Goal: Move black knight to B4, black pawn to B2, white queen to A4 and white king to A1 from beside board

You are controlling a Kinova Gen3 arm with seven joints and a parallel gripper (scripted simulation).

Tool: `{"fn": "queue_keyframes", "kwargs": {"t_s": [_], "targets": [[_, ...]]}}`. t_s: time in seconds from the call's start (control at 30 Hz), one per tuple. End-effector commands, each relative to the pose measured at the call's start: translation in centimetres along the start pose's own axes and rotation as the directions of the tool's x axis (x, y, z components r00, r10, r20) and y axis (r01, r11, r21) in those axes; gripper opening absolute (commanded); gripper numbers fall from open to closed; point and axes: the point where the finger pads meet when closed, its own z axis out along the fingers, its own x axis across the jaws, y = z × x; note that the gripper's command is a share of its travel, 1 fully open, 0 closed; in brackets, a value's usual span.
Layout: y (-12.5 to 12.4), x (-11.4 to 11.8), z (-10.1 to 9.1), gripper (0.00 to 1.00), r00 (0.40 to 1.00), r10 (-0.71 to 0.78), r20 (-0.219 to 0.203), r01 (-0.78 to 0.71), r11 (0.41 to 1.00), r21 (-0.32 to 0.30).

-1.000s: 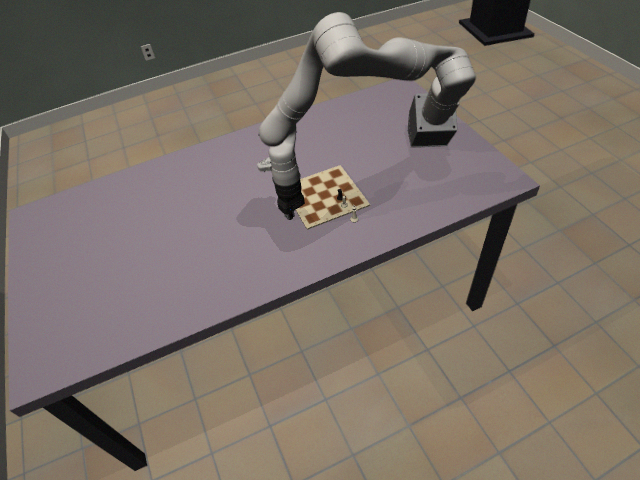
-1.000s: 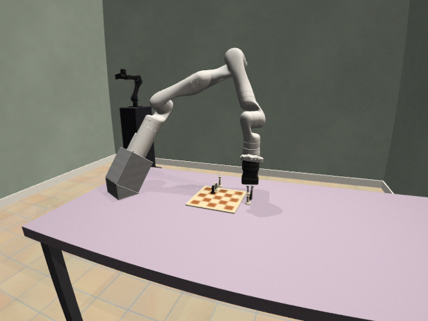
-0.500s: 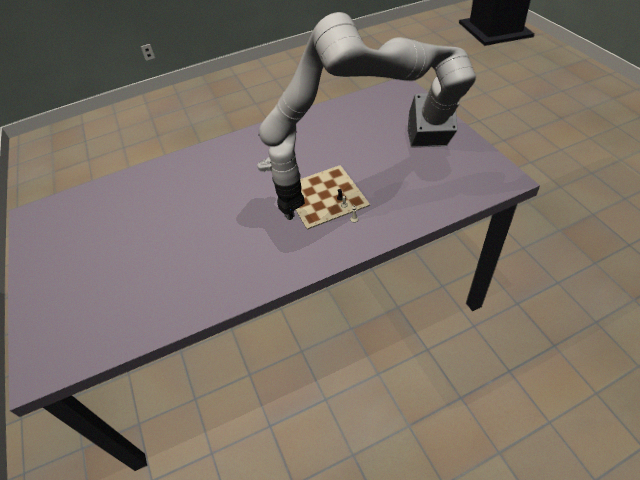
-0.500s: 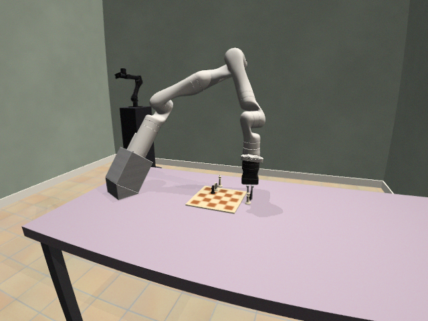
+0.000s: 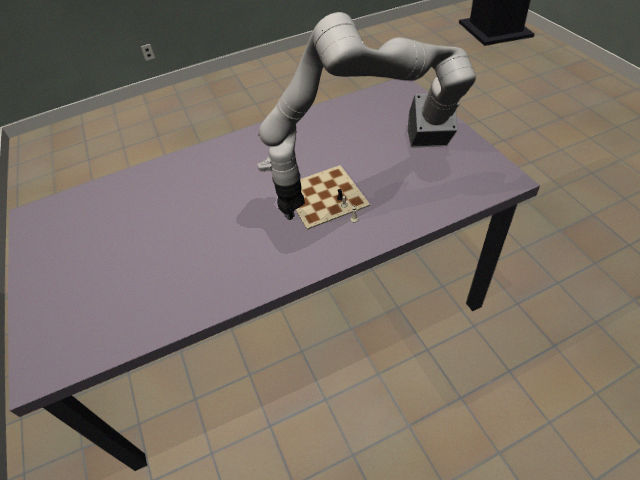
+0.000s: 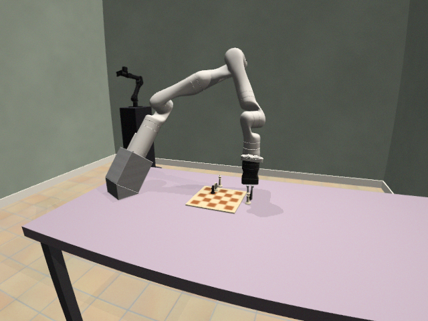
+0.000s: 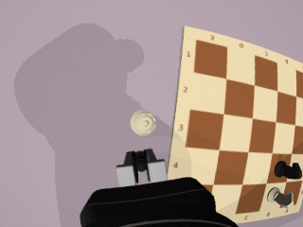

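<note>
From where I stand, I count five chess pieces in all: two on the board, two pale ones standing beside it, and one dark one in the grip. The single gripper [image 5: 288,213] [image 6: 250,196] [image 7: 140,161] has its two fingers closed on the black pawn [image 7: 141,162], off the board beside its E edge, so B2 is without its pawn.

The one board [image 5: 324,202] [image 6: 217,199] [image 7: 206,95] lies flat on the purple table [image 5: 155,258] [image 6: 207,249] [image 7: 95,14]. On it, the black knight [image 5: 339,194] [image 6: 212,189] [image 7: 288,170] stands upright on B4 — where it belongs — and the other piece, a pale short one [image 5: 344,202] [image 6: 215,186] [image 7: 280,197], stands next to it on B5.

One tall pale piece [image 6: 247,198] [image 7: 143,122] stands upright near the fingers, past the E edge. The second, a pale slender piece [image 5: 354,214] [image 6: 219,181], is upright beyond another side of the board. They'd be the white king and queen, but I can't tell which is which; neither is on its square.

Across the room there's one more arm, a small black one [image 6: 138,83], on one dark pedestal [image 5: 498,18] [image 6: 129,120].
</note>
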Motion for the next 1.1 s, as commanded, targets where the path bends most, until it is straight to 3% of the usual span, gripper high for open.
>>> {"fn": "queue_keyframes", "kwargs": {"t_s": [0.0, 0.23, 0.3, 0.57, 1.07], "targets": [[0.1, -0.5, -0.5, 0.00, 1.000, -0.005, 0.009, 0.005, 1.000, 0.002], [0.2, -0.4, -4.5, 0.00, 1.000, -0.005, 0.009, 0.005, 1.000, 0.002], [0.2, -0.4, -4.5, 0.00, 1.000, -0.005, 0.009, 0.005, 1.000, 0.002], [0.2, -0.6, -9.6, 0.00, 1.000, -0.009, 0.013, 0.008, 1.000, 0.003], [0.1, -0.3, -9.9, 0.00, 1.000, -0.004, 0.006, 0.004, 1.000, 0.000]]}}
